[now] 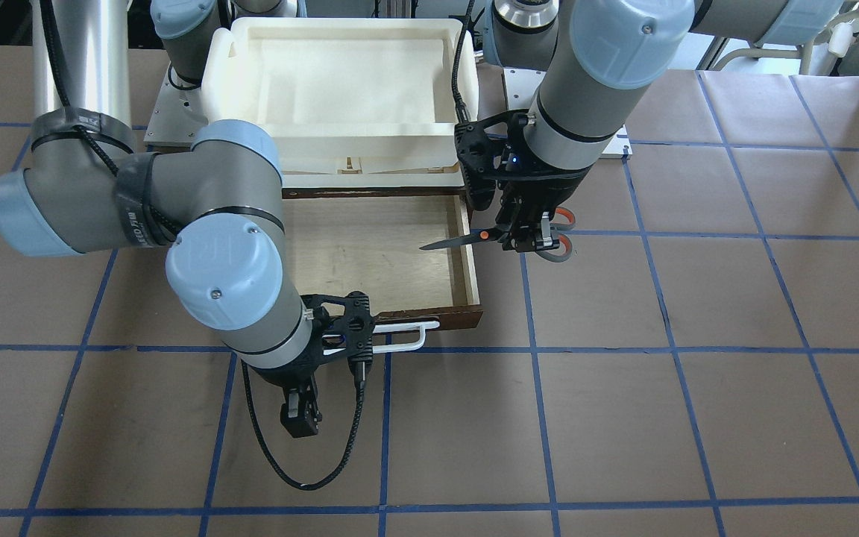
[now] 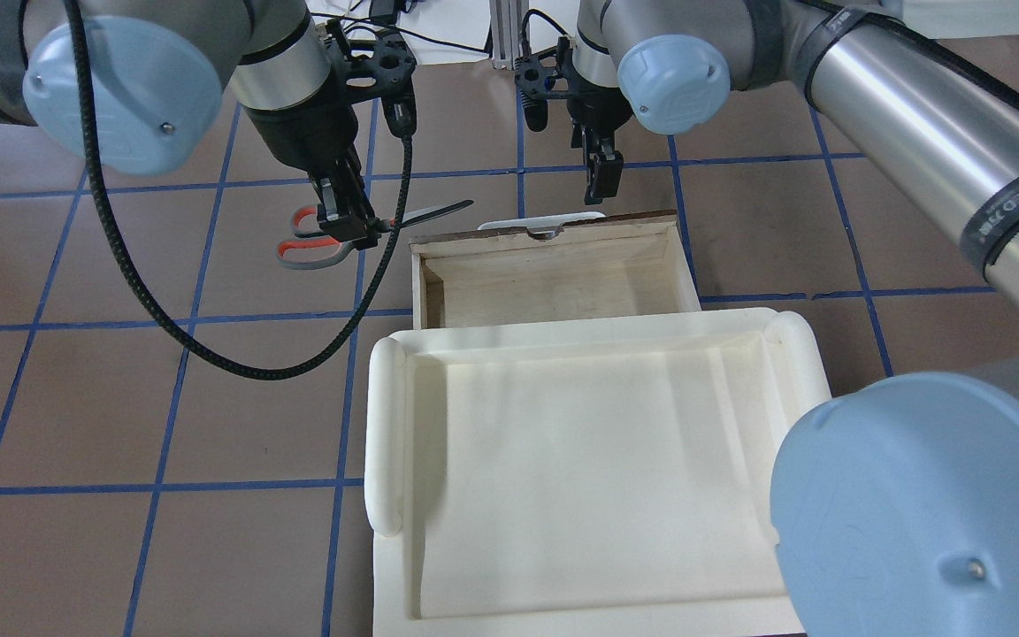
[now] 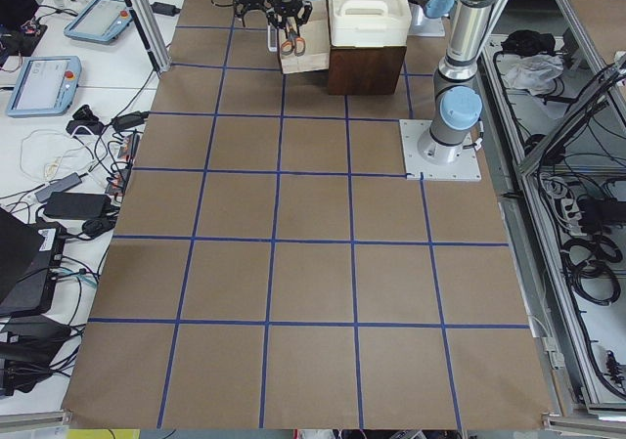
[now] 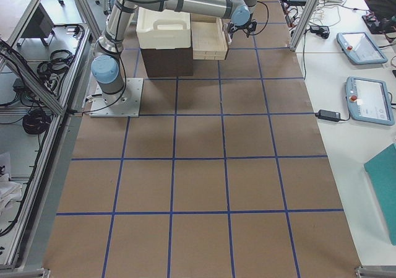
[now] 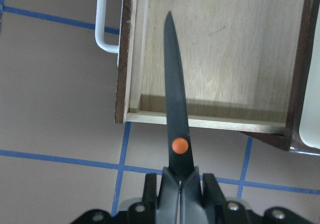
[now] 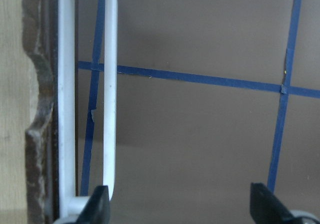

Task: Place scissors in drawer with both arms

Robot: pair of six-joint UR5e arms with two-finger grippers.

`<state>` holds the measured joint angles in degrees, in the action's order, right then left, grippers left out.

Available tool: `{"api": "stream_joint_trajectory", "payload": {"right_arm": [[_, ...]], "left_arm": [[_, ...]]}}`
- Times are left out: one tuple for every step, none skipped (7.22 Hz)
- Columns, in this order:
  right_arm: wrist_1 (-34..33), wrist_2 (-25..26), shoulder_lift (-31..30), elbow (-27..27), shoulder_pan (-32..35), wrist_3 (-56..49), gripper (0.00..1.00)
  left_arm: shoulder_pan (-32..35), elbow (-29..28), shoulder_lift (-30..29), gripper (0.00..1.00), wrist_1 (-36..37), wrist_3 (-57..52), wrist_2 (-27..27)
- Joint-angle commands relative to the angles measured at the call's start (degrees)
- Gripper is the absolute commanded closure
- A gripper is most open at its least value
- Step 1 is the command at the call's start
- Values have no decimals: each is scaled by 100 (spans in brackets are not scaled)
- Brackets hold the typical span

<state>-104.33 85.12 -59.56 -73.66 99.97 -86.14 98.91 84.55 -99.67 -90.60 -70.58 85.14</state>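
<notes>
Two grippers: my left gripper (image 1: 534,240) is pinching the scissors (image 1: 459,240) just behind the pivot. My right gripper (image 1: 301,418) has its fingers (image 6: 98,204) spread wide with nothing between them, just out from the handle (image 1: 407,326).
Scissors, place: they are in the air at the side wall of the open drawer (image 1: 468,253). The tip is over the plywood floor; the pivot and loops are outside, over the table (image 1: 698,298).
Pointing: the blades are shut and the tip aims into the drawer, away from my left arm.
Long axis: it looks about level. It runs across the drawer's width, roughly parallel to the front, and crosses the side wall nearly square.
Risk, early release: if I let go here, I expect the loops to land on the wall or the table, because most of the weight hangs outside. The scissors would then teeter or slide out.
Risk, straight descent: lowering from this spot would likely bring the blade or my fingers down on the wall. I judge I need to carry further in first.
Risk, drawer: nothing grips the handle, so a knock against the wall could shift or close the drawer.
</notes>
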Motion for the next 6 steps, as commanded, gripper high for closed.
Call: {"api": "stream_joint_trajectory", "payload": {"right_arm": [[752,83,-641,18,-379,-8,0],[1279,170,-1097,10,-556,27,0],[1858,458,-1554,1,-688,88,0],[2247,644,-1950,-34,-898,98,0],[2425,646,-2250,-78,-1239,11,0],[2531,663,-2392,-70,-1530,10,0]], "left_arm": [[417,-219,-236,100,25,464,3],[453,-342,-376,100,34,544,3],[628,-456,-552,100,51,789,3],[873,-562,-701,100,104,956,46],[1032,-589,-816,100,183,1115,64],[1138,-580,-922,100,436,1142,21]]}}
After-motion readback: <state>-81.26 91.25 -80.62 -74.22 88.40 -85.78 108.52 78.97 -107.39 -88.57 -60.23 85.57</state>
